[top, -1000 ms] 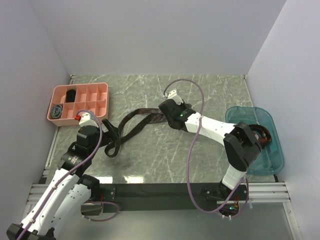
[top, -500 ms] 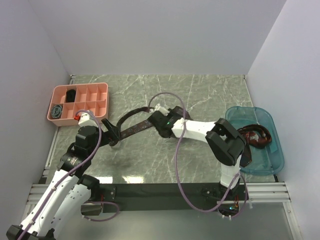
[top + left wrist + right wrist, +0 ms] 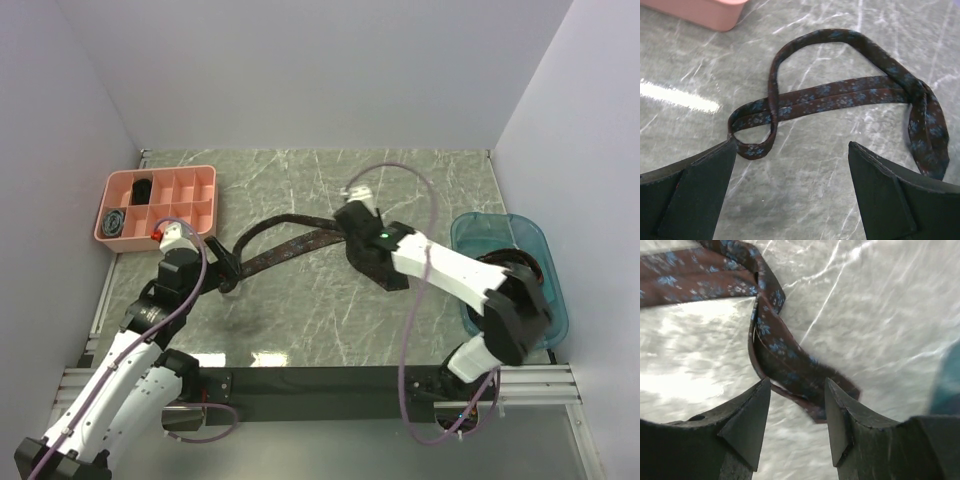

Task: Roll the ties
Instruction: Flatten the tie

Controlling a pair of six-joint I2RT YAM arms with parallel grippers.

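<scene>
A dark brown-maroon patterned tie point(image 3: 290, 248) lies loosely looped across the middle of the table. In the left wrist view the tie point(image 3: 840, 95) forms a doubled strip with a small loop at its near left end. My left gripper point(image 3: 792, 145) stands wide open just short of that loop, empty; in the top view it point(image 3: 228, 268) is at the tie's left end. My right gripper point(image 3: 797, 382) is open, and the tie's broad end point(image 3: 785, 360) lies on the table right at its fingertips, not pinched. In the top view the right gripper point(image 3: 367, 244) hangs over the tie's right end.
A pink divided tray point(image 3: 200, 178) sits at the back left, holding a black coil point(image 3: 143, 188) and a grey-blue coil point(image 3: 115, 220). A translucent blue bin point(image 3: 470, 232) stands at the right edge, partly covered by the right arm. Purple cables arc over both arms.
The right gripper has opened and let go of the tie. Its arm swung left, then back right, leaving the tie's broad end further right. The left arm barely moved.
</scene>
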